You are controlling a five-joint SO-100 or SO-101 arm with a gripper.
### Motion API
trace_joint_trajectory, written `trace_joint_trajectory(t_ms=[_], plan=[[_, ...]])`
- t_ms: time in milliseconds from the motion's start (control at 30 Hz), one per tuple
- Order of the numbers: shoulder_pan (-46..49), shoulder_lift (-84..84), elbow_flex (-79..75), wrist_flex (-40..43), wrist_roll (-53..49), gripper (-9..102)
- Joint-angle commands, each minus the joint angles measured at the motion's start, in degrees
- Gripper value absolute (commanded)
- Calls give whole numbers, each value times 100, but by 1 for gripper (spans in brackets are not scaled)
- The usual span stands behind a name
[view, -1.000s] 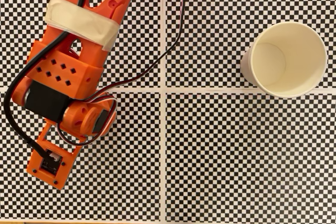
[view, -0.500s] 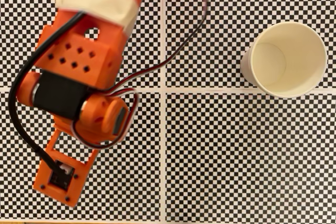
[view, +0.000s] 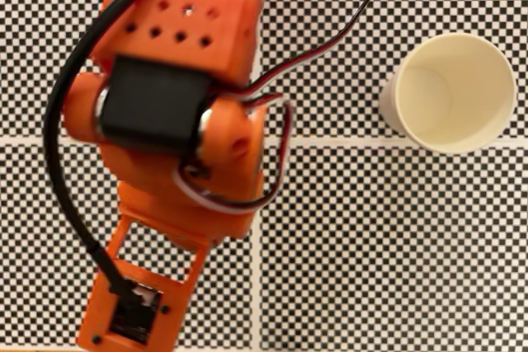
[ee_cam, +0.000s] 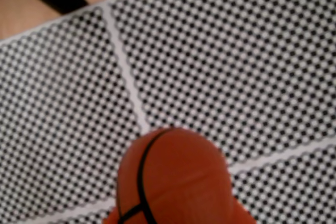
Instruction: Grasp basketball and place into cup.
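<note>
wrist view: basketball (ee_cam: 168,177) above checkered mat (ee_cam: 220,66)

In the fixed view my arm (view: 177,133) covers the left half of the checkered mat (view: 396,245), running from twelve o'clock down to about seven o'clock. The cup (view: 450,92) stands on the mat at roughly two o'clock, well apart from my arm, mouth up, nothing in it. A cable (view: 70,171) loops along my arm's nine o'clock side, and thinner wires (view: 330,39) trail toward one o'clock. In the wrist view the basketball (ee_cam: 173,179) sits at six o'clock, above the mat, over the crossing of the mat's lines (ee_cam: 123,61). The bare tabletop (ee_cam: 31,9) lies beyond the mat at eleven o'clock.
</note>
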Motion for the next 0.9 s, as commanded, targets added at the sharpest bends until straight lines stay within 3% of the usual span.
trace_joint_trajectory(t_ms=[0, 433, 700, 867], plan=[[-185, 536, -141, 18, 114, 0], [-738, 1608, 439, 53, 615, 0], [-993, 1960, 422, 1134, 729, 0], [-1301, 2338, 615, 1345, 958, 0]])
